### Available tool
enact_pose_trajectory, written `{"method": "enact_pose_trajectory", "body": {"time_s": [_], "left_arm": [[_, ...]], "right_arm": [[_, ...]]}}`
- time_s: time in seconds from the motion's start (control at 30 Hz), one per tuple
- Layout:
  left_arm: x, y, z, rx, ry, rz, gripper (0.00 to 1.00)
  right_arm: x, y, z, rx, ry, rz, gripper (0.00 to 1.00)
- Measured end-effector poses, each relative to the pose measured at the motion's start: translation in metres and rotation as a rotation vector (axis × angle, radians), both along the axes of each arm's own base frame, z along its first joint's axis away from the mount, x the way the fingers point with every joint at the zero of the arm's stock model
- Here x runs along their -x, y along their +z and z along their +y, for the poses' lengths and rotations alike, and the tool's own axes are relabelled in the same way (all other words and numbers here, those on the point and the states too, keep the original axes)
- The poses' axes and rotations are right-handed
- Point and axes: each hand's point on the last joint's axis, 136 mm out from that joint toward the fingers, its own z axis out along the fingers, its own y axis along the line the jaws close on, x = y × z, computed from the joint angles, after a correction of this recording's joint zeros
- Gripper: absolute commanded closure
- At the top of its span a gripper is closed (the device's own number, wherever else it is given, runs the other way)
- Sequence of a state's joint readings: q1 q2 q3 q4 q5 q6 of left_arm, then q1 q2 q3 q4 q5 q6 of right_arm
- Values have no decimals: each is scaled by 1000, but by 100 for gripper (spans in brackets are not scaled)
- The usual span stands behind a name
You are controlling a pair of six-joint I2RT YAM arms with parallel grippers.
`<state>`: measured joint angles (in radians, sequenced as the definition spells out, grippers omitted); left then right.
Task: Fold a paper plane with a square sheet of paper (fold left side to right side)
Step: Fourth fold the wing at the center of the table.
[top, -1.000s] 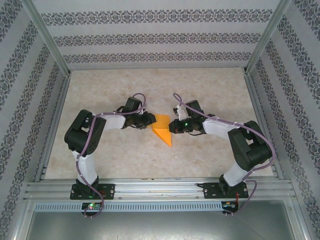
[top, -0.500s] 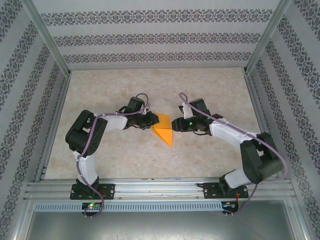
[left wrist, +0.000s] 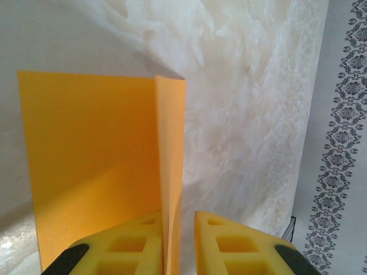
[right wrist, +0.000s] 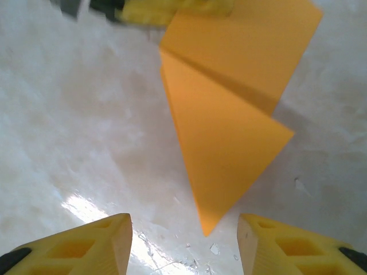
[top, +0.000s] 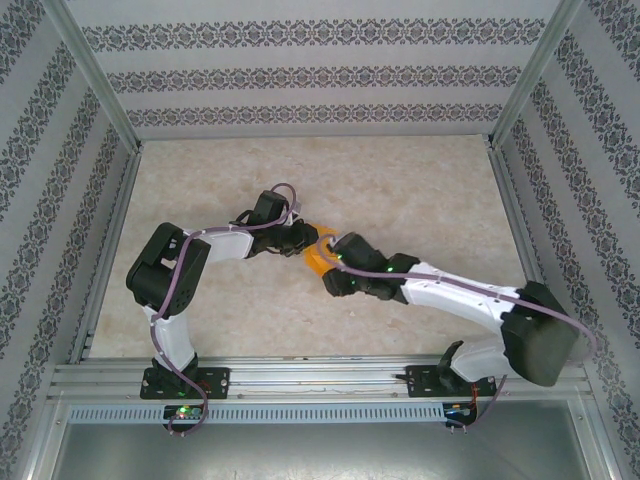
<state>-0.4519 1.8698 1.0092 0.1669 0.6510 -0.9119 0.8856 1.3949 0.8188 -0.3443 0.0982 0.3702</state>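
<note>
Reaching in from lower right over the past second, the right arm now lies stretched low across the table, its pincer gaping and empty over the folded orange paper at frame centre. From the right wrist, the paper's long triangular flap points down-frame at that gap. The left arm is bent at the elbow, its pincer clamped on the paper's edge.

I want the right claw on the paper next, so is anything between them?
Nothing visible. The open right claw faces the pointed tip of the paper across bare table. The left claw grips the paper's far end, beyond the tip and out of the path.
</note>
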Motion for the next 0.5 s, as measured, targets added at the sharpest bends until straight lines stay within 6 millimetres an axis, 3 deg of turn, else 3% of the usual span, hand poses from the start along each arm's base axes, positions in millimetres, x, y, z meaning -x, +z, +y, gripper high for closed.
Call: {"method": "enact_pose_trajectory", "body": {"time_s": [0.2, 0.5], "left_arm": [[-2, 5, -1, 6, 1, -9, 81], [-2, 11, -1, 9, 1, -16, 81]], "right_arm": [[4, -41, 6, 186, 23, -2, 51], [-17, -46, 10, 255, -16, -65, 56]]}}
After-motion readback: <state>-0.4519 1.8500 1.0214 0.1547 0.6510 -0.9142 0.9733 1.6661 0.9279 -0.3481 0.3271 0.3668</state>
